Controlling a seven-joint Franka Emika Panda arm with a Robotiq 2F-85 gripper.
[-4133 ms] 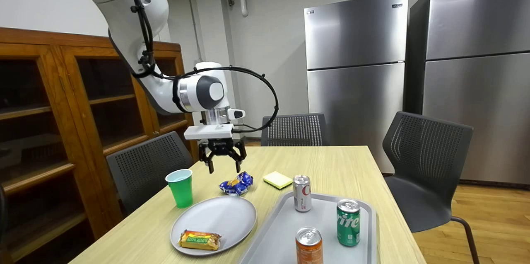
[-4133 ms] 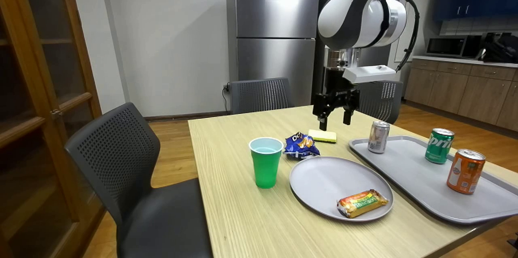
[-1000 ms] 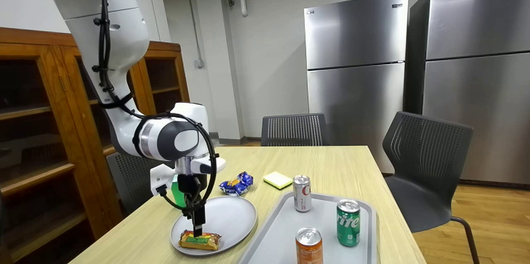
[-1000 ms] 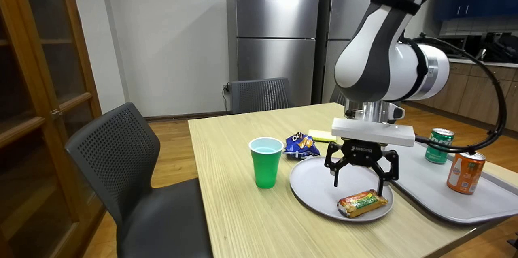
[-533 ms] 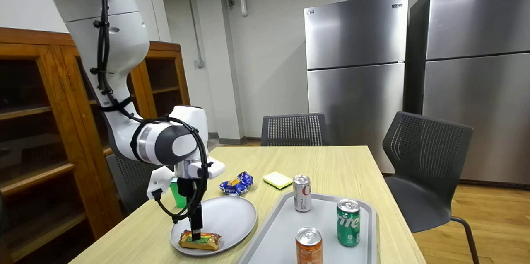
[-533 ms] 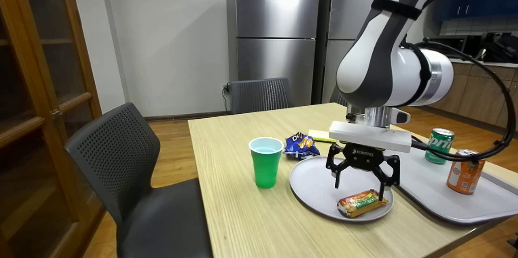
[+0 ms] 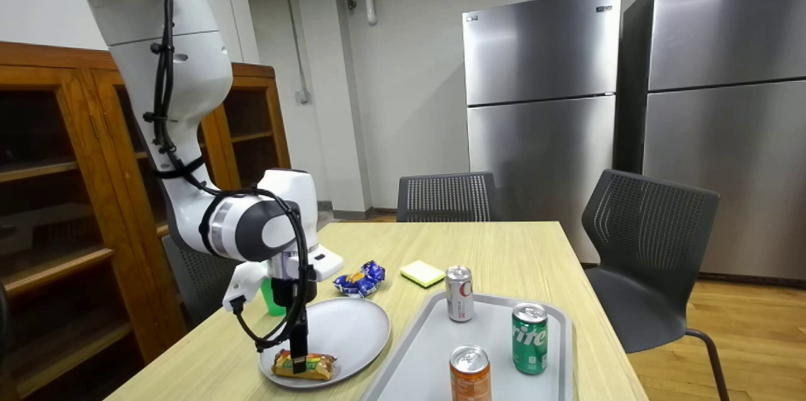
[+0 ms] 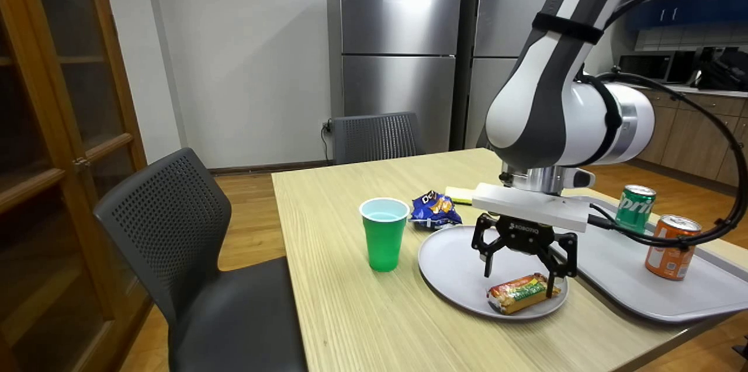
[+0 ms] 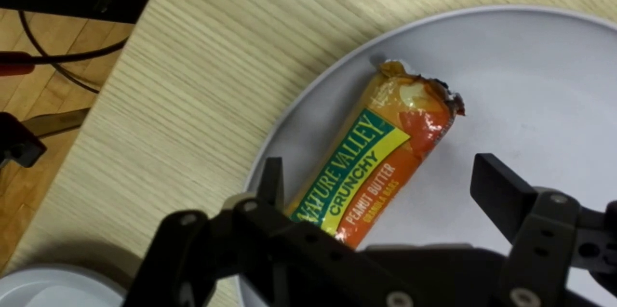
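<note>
Down comes the gripper [image 8: 518, 284], spread wide and holding nothing; in the wrist view the granola bar [image 9: 359, 162] now lies between its fingers [image 9: 271, 177] on the plate [image 9: 540, 104], contact hard to call. From there, in an exterior view, the green cup [image 8: 384, 243] stands at ten o'clock, the tray [image 8: 619, 278] near three; the plate's rim may crowd one finger.

Glossy plastic wrapper [image 9: 366, 167] — smooth, matt plate [image 9: 520, 104] — wood-grained tabletop [image 8: 356, 313]
</note>
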